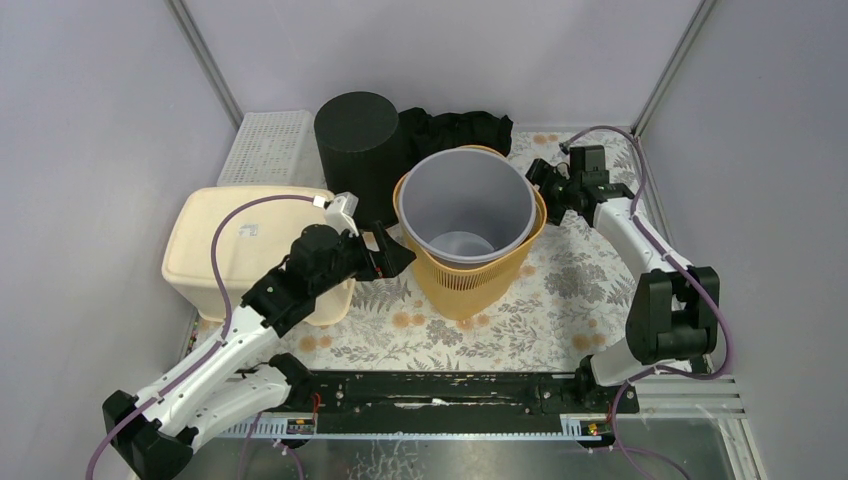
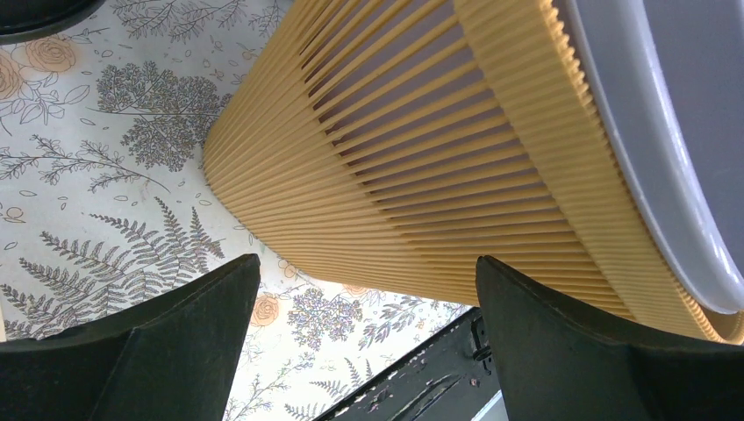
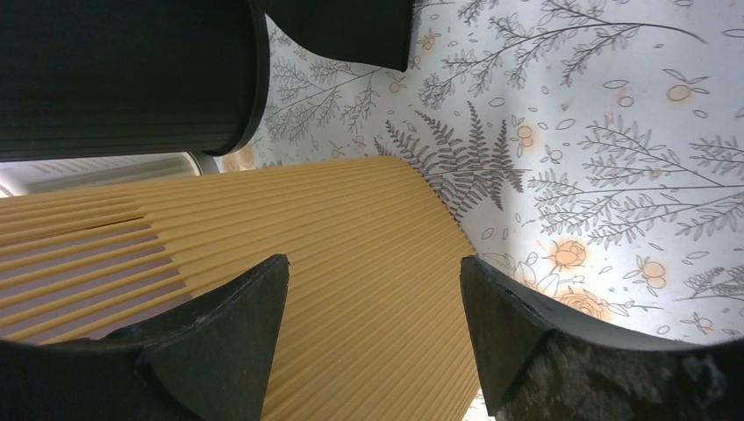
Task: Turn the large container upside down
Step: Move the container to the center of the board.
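Two claws flank the large container, and neither grips it. The container, an orange slatted basket (image 1: 478, 278) with a grey bin (image 1: 470, 185) nested inside, stands upright with its mouth up at the middle of the table (image 1: 580, 290). The left claw (image 1: 398, 252) is wide open just beside the basket's left wall. The right claw (image 1: 542, 190) is also open and holds nothing, near the rim on the far right side.

To do this step well, I judge each claw should close on the rim on opposite sides at matching height, pinching both layers together. Otherwise the bin may slide out as the pair tips. Lift clear of the table before rotating, and tip toward the near side, since a black cylinder (image 1: 355, 140) stands close at the far left and a cream tub (image 1: 240, 240) on the left.

Only the top view shows both arms, the nesting and the neighbours. The left wrist view shows the bin's wall through the slats and the grey rim overhanging them, with a gap ahead of its jaws. The right wrist view shows the basket's closed ribbed lower wall and the cylinder's foot beyond it. Whether the near jaw touches that wall cannot be told.
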Robot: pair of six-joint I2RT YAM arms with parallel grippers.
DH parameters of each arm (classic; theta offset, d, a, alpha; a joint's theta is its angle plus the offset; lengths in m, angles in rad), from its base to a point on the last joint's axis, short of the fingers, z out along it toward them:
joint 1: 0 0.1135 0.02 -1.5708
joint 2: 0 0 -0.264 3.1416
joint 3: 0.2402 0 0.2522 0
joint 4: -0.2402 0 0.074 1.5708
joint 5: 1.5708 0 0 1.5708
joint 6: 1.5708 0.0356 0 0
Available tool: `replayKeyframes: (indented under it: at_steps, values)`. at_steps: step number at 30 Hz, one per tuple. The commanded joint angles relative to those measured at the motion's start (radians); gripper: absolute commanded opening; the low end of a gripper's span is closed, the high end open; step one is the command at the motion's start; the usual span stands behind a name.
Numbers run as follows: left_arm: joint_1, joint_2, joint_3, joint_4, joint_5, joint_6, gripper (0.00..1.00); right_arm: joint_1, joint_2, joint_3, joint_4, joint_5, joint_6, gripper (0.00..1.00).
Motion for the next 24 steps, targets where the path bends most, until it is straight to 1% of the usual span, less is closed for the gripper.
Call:
replayKeyframes:
  at_steps: [1, 7, 21, 24]
  values:
    - [-0.006, -0.011, 0.014, -0.011, -0.021, 0.006, 1.00, 0.056, 0.029, 0.064, 0.021, -0.044, 0.000, 0.78]
    - [-0.006, -0.013, 0.031, -0.031, -0.030, 0.012, 1.00, 0.111, 0.054, 0.091, 0.020, -0.031, 0.005, 0.78]
    - [-0.006, -0.069, 0.050, -0.094, -0.045, 0.006, 1.00, 0.161, 0.068, 0.087, 0.024, -0.059, -0.004, 0.77]
    - [-0.006, -0.086, 0.059, -0.113, -0.058, 0.009, 1.00, 0.165, 0.072, 0.099, -0.005, -0.043, -0.020, 0.77]
